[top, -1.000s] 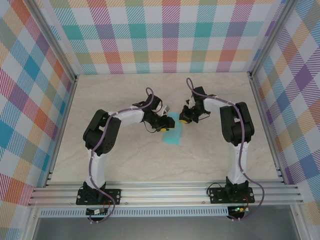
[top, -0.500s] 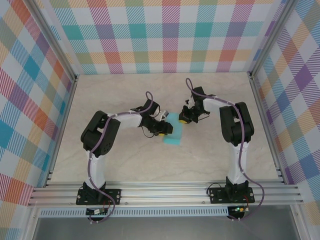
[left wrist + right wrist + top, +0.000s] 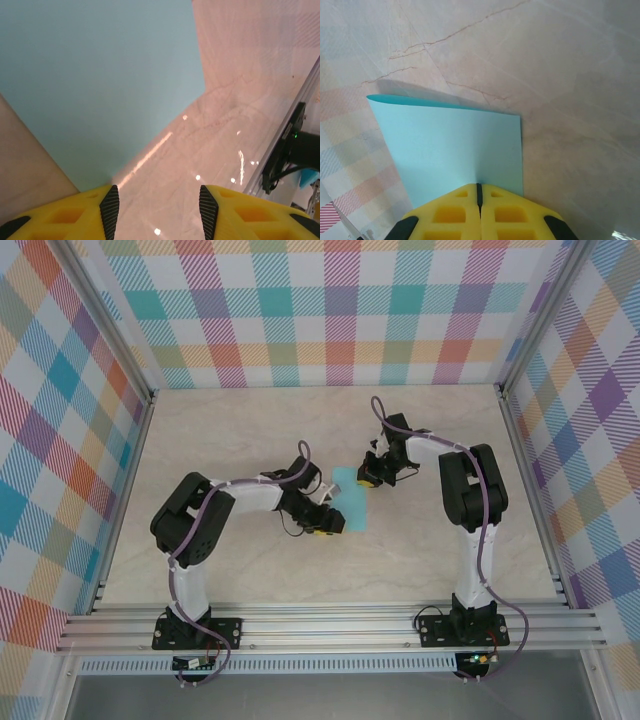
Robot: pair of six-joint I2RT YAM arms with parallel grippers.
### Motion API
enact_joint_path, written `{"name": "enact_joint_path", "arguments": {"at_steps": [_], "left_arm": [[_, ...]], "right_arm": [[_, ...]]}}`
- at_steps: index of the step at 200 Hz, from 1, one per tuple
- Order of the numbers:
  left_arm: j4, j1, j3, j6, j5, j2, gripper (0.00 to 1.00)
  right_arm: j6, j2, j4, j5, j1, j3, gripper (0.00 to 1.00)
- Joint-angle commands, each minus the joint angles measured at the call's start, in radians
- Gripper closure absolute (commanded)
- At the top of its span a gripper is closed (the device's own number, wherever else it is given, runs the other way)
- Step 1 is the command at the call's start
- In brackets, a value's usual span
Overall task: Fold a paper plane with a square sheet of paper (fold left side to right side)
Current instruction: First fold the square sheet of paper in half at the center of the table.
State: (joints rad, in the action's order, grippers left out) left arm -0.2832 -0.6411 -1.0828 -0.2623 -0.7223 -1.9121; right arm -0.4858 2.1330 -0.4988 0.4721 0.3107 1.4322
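left gripper [image 3: 322,528] [image 3: 159,202]: yellow jaws parted, nothing between them, low over the pale marbled bench [image 3: 220,440]. its left finger sits at a corner of the thin turquoise-blue sheet of paper [image 3: 351,506] [image 3: 100,75] [image 3: 455,145], which lies mid-bench between both arms. beyond it, right gripper [image 3: 368,480] [image 3: 479,192]: closed tight, tips on the sheet's edge; opposite edge slightly lifted, shadow beneath.

Robot lab test cell, plaid backdrop walls [image 3: 340,310], aluminium frame rail [image 3: 330,625], marble-look tabletop [image 3: 300,570]
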Motion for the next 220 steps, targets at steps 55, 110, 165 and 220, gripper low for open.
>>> {"name": "enact_joint_path", "arguments": {"at_steps": [55, 110, 165, 220], "left_arm": [[0.031, 0.026, -0.018, -0.036, -0.022, 0.148, 0.52], [0.030, 0.064, -0.195, -0.035, 0.008, -0.064, 0.52], [0.049, 0.072, -0.233, -0.053, 0.037, -0.177, 0.53], [-0.022, 0.050, -0.098, 0.032, 0.012, -0.086, 0.53]], "right_arm": [[0.009, 0.053, -0.087, -0.079, 0.014, -0.028, 0.96], [0.007, 0.052, -0.087, -0.078, 0.015, -0.025, 0.96], [0.013, 0.049, -0.089, -0.076, 0.015, -0.028, 0.96], [0.015, 0.048, -0.096, -0.085, 0.016, -0.025, 0.96]]}}
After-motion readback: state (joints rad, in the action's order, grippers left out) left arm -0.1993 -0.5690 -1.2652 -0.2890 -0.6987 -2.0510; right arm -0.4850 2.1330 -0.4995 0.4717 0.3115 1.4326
